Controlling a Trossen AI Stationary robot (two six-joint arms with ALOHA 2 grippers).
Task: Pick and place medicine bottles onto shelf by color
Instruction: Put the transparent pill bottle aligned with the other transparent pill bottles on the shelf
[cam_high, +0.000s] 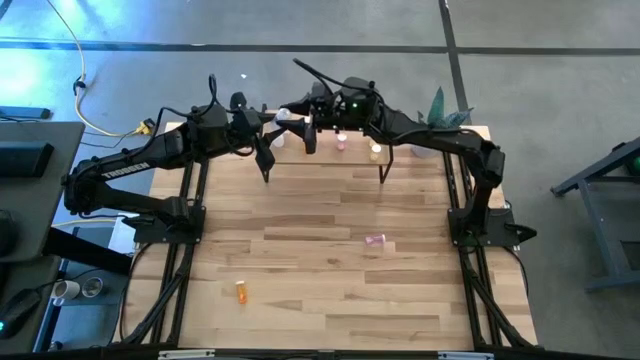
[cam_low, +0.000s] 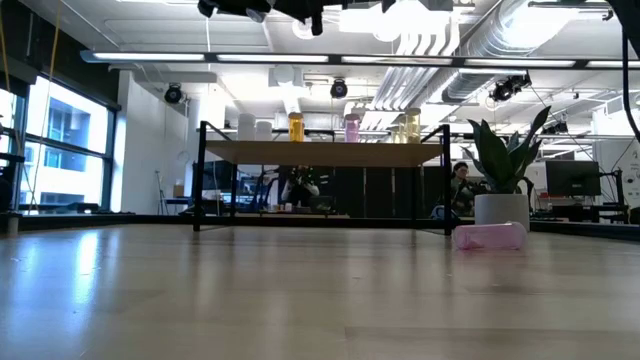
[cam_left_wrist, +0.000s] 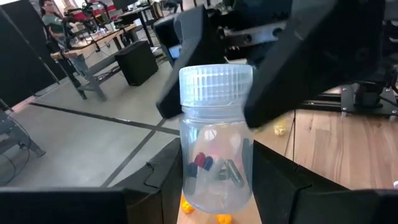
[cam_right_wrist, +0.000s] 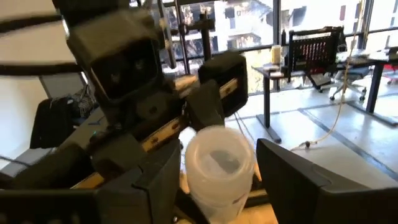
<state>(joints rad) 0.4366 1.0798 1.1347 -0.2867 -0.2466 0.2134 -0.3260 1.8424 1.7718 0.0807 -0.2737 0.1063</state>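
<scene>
"TROSSEN" shows on the left arm (cam_high: 120, 172); clear bottle (cam_left_wrist: 216, 140) unlabelled.

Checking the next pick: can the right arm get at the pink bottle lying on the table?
Probably yes: the pink bottle lies in the open on that arm's side, nothing around it. The right gripper is up above the shelf, though.

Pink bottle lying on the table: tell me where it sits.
In the high view the pink bottle lies on its side on the tabletop, right of centre, nearer the right arm's base; the orange bottle stands somewhat left of centre.
</scene>
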